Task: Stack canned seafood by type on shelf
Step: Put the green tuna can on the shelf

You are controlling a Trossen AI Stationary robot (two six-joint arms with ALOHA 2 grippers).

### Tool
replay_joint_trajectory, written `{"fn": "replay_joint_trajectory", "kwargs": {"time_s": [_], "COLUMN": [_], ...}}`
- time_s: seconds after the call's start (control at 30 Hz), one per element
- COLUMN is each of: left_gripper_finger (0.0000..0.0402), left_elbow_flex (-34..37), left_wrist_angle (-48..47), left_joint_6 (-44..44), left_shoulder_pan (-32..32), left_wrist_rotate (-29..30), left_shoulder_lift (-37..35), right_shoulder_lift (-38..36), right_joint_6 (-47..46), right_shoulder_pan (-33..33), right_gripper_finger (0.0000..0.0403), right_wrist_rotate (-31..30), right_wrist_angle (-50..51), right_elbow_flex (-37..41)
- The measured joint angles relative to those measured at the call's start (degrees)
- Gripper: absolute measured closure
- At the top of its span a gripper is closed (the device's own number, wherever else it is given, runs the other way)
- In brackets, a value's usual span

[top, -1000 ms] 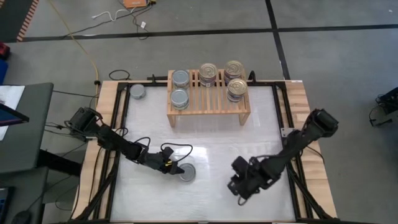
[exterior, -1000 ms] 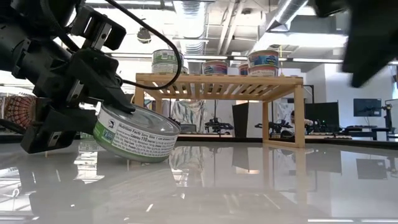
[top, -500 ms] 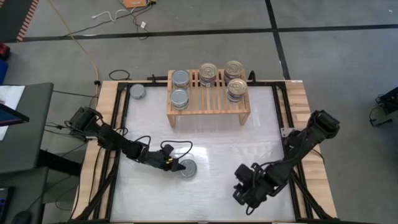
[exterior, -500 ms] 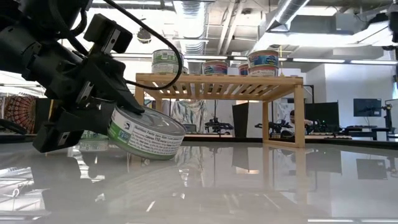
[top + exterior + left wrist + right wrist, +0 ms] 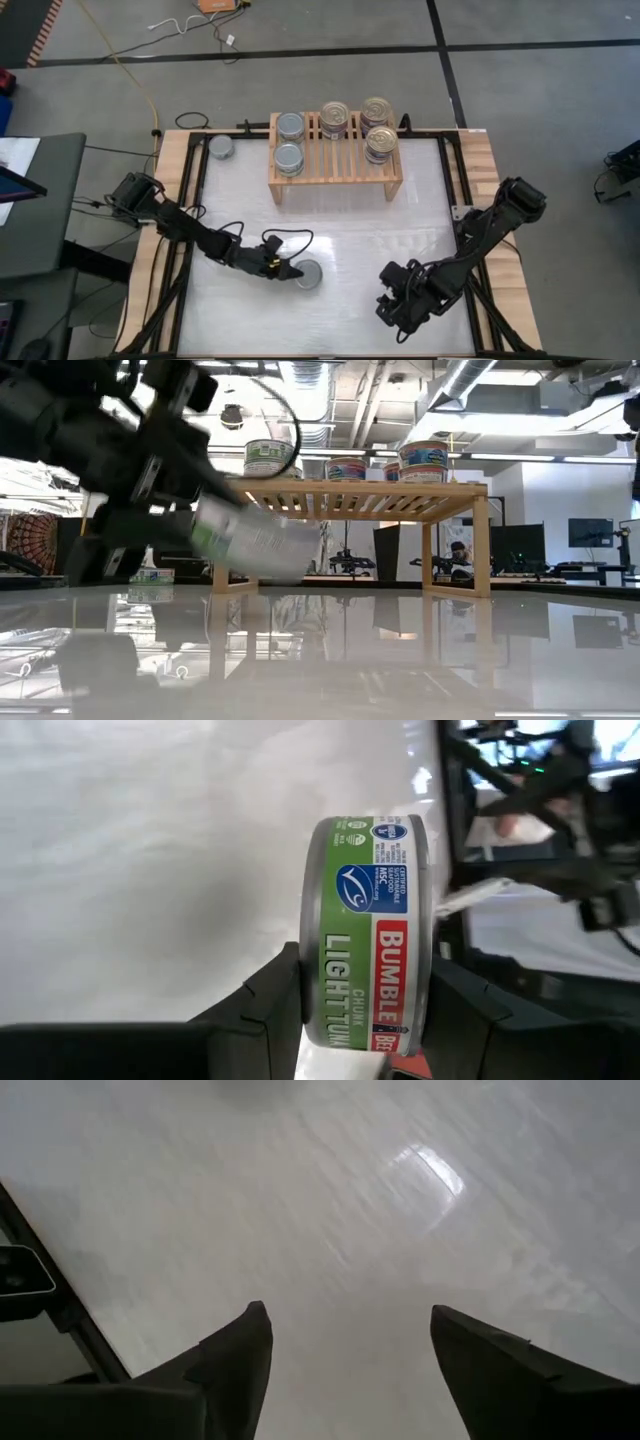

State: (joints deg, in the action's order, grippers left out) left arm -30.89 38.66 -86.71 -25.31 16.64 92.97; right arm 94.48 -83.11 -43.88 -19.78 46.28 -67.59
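My left gripper (image 5: 292,272) is near the table's front left, shut on a silver-topped can (image 5: 311,277) with a green and red label (image 5: 368,935). That can is blurred in the low view (image 5: 255,538), above the table. The wooden shelf (image 5: 330,165) stands at the far middle. On its slats rest two silver-topped cans (image 5: 290,126) (image 5: 289,158) at the left and three gold-topped stacks (image 5: 335,118) (image 5: 377,110) (image 5: 381,142) at the right. My right gripper (image 5: 397,310) is open near the front right, nothing between its fingers (image 5: 240,1360). My left gripper pinches the can between its two fingers, one on each flat face (image 5: 312,970), at the can's left edge. The fingers come roughly level from the table's left. The can is lifted clear of the table, its silver top facing up and slightly tilted.
One more silver-topped can (image 5: 221,148) sits at the table's far left corner, left of the shelf. Black frame rails (image 5: 190,200) run along both table sides. Open white tabletop (image 5: 350,230) lies between the shelf and both grippers.
My left gripper has risen and gone a little toward the table's right edge with the can, which was low and tilted near the tabletop and now hangs higher, clear of it. My right gripper has drawn back toward the near edge.
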Motion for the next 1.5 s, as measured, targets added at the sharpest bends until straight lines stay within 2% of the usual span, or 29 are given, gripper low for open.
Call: {"fn": "replay_joint_trajectory", "kwargs": {"time_s": [0.23,0.33,0.47,0.73,0.97,1.1,1.27,1.4,1.5], "left_gripper_finger": [0.0249,0.0249,0.0249,0.0249,0.0249,0.0249,0.0249,0.0249,0.0249], "left_elbow_flex": [-5.63,-6.93,-7.6,-7.72,-7.7,-7.72,-7.7,-7.7,-7.7], "left_wrist_angle": [-0.27,-0.31,-0.47,-2.66,-18.83,-26.04,-31.21,-33.44,-33.89], "left_joint_6": [3.05,2.55,2.27,7.89,13.55,16.62,19.57,20.95,21.96], "left_shoulder_pan": [0.25,1.21,2.7,5.47,7.79,9.78,11.8,13.01,14.52], "left_wrist_rotate": [0.1,-2.79,-5.63,-11.25,-13.76,-13.86,-15.6,-17.76,-19.85], "left_shoulder_lift": [-0.02,-0.04,-0.68,-6.68,-19.02,-25.36,-30.4,-31.65,-31.56], "right_shoulder_lift": [1.79,3.4,4.39,3.72,3.73,3.85,3.85,3.85,3.8], "right_joint_6": [-2.53,-2.33,-7.09,-31.68,-47.52,-47.56,-45.94,-33.29,-21.97], "right_shoulder_pan": [0.59,0.45,-1.21,-7.01,-10.67,-8.28,-2.66,2.63,7.4], "right_gripper_finger": [0.0109,0.0109,0.0109,0.0112,0.0112,0.0112,0.0112,0.0112,0.0112], "right_wrist_rotate": [-1.15,-0.97,3.87,4.49,3.01,2.19,-9.12,-20.04,-21.21], "right_wrist_angle": [-2.5,-4.64,-4.19,8.19,9.04,8.71,4.7,-6.95,-13.88], "right_elbow_flex": [0.0,0.0,0.4,0.4,0.42,0.39,0.42,0.39,0.39]}}
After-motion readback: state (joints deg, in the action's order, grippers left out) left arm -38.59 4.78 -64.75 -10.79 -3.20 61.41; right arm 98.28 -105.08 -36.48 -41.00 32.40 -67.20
